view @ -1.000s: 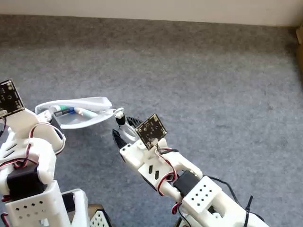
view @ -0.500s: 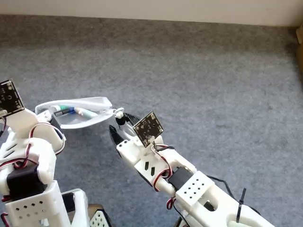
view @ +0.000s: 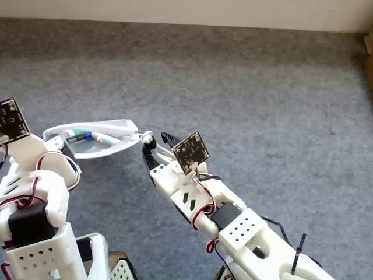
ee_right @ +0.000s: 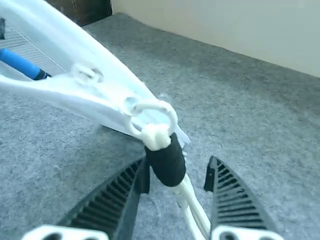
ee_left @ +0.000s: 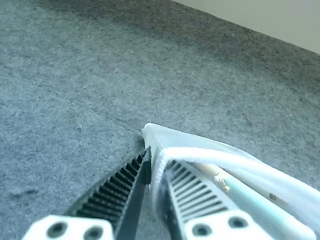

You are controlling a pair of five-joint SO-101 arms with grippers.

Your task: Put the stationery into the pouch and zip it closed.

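A white translucent pouch [view: 96, 140] hangs above the grey carpet with pens [view: 87, 137] inside and its mouth agape. My left gripper [ee_left: 152, 156] is shut on the pouch [ee_left: 235, 167] at its left end seam. At the other end, the zipper pull [view: 148, 140] sticks out with its white cord loop and black tab. In the right wrist view, the zipper pull [ee_right: 165, 159] hangs between the fingers of my open right gripper [ee_right: 177, 170], close to one finger. A blue pen [ee_right: 20, 63] shows through the pouch [ee_right: 75, 85]. In the high view, my right gripper [view: 155, 142] sits beside the pouch's right tip.
Grey carpet [view: 262, 93] stretches free to the right and far side. A pale wall strip [view: 186, 11] runs along the back edge. The left arm's white body [view: 35, 198] stands just in front of the pouch.
My right gripper has moved up toward the pouch's right tip and turned, so the zipper pull now sits between its fingers. The left arm and the pouch have stayed put.
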